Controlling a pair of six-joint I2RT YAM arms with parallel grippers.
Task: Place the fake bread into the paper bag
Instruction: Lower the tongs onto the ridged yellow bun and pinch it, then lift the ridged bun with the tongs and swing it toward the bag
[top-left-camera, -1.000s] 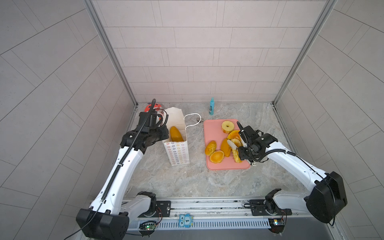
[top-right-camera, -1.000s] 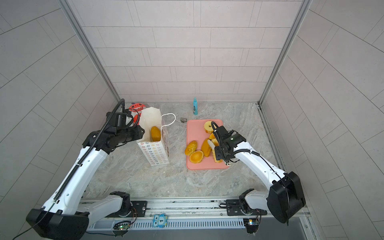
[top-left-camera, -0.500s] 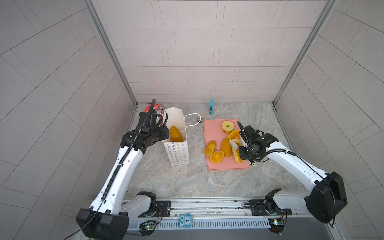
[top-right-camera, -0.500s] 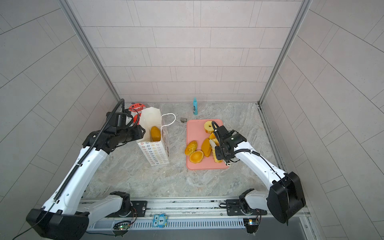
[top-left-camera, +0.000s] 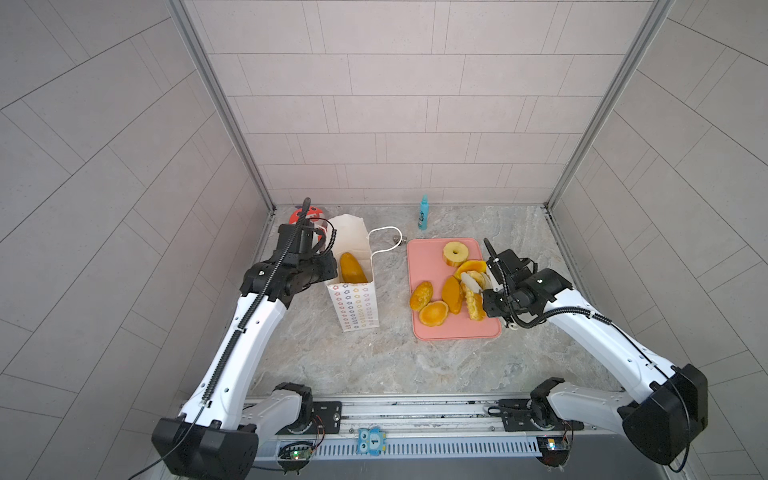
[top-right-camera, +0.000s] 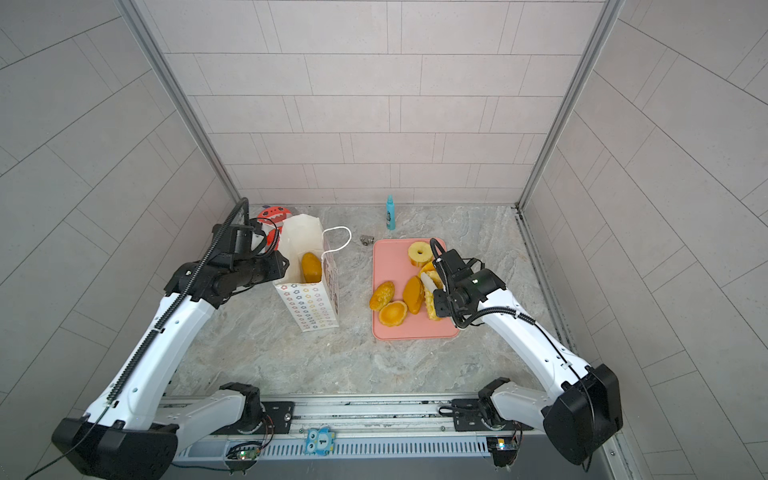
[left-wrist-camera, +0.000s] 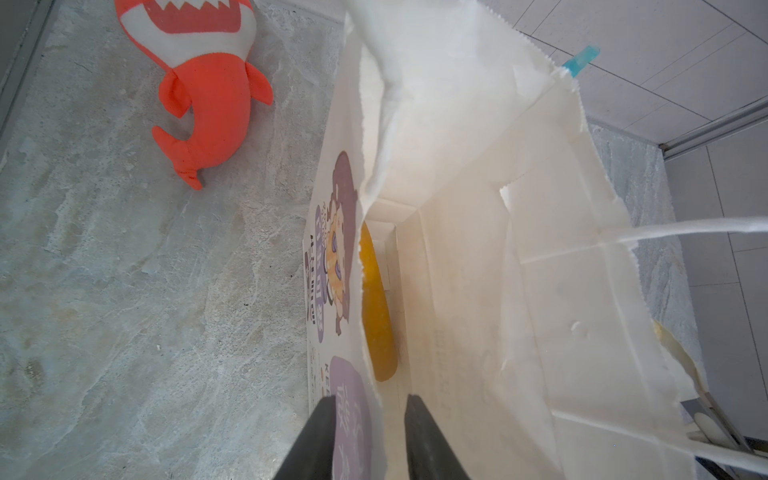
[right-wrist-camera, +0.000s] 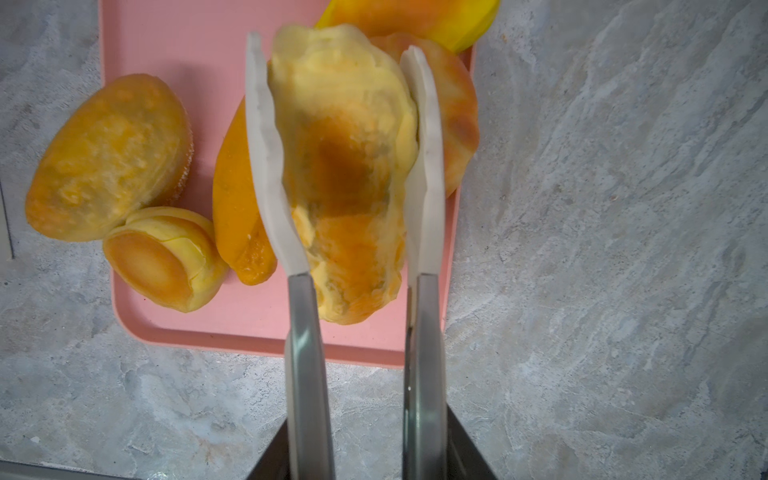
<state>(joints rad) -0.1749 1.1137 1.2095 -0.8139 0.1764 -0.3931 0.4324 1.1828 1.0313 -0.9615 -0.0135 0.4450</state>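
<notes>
Currently the right gripper (right-wrist-camera: 334, 50) is pinching a braided bread piece (right-wrist-camera: 345, 174) at the pink tray's (top-left-camera: 453, 328) right edge. The left gripper (left-wrist-camera: 372, 401), jaws spread, is straddling the paper bag's (top-left-camera: 353, 307) wall near the worktop's (top-left-camera: 374, 361) rear left corner, a loaf (top-left-camera: 352, 269) lying inside.

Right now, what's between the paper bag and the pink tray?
Bare tabletop, in both top views; at the far end the white cord handle of the paper bag loops out, a small metal piece beside it.
</notes>
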